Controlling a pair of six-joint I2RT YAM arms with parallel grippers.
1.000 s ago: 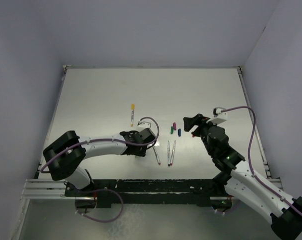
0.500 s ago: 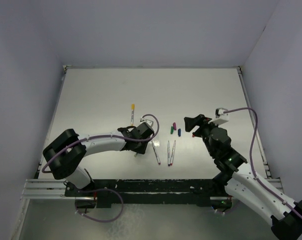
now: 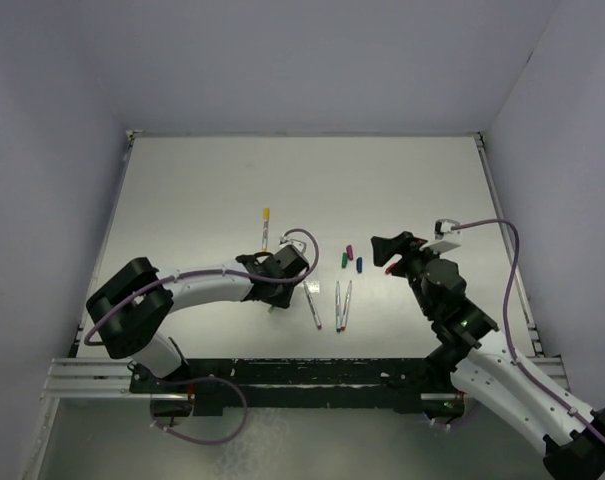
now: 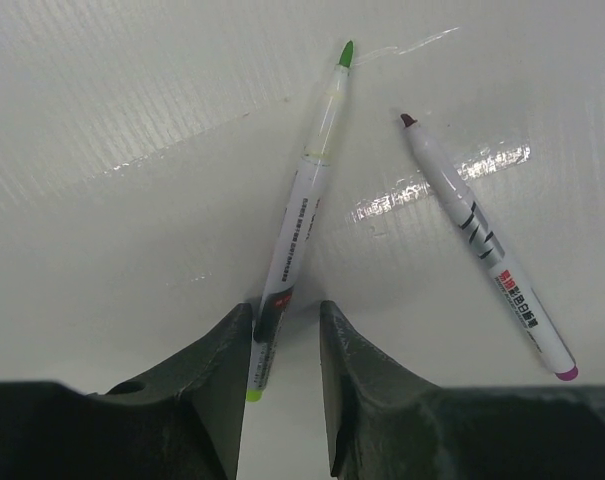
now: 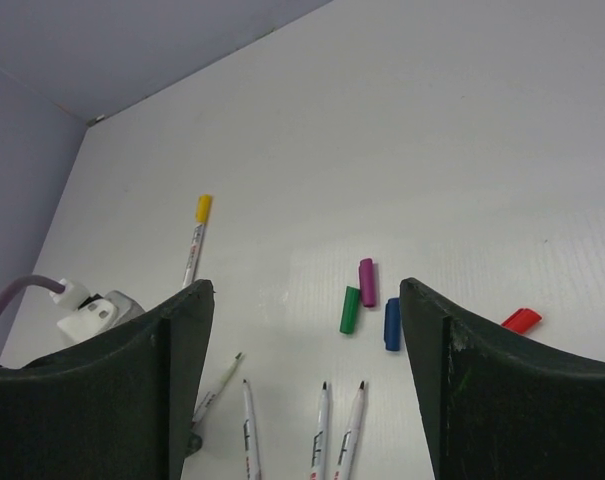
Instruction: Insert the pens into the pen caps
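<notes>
My left gripper (image 4: 285, 310) is open a little and low on the table. A green-tipped pen (image 4: 307, 215) lies between its fingers, against the left one. A magenta-ended pen (image 4: 482, 245) lies to its right. In the top view my left gripper (image 3: 292, 284) sits just left of three uncapped pens (image 3: 337, 305). My right gripper (image 5: 307, 288) is wide open and empty above the table. Below it lie the green cap (image 5: 350, 309), magenta cap (image 5: 367, 281), blue cap (image 5: 392, 323) and red cap (image 5: 521, 320). A pen with a yellow cap on it (image 5: 194, 240) lies further back left.
The white table (image 3: 202, 190) is bounded by lilac walls at the back and both sides. The caps (image 3: 350, 258) lie in a cluster between the two grippers. The black rail with the arm bases (image 3: 312, 375) runs along the near edge.
My left gripper has barely moved. My right gripper has drifted slightly right.
</notes>
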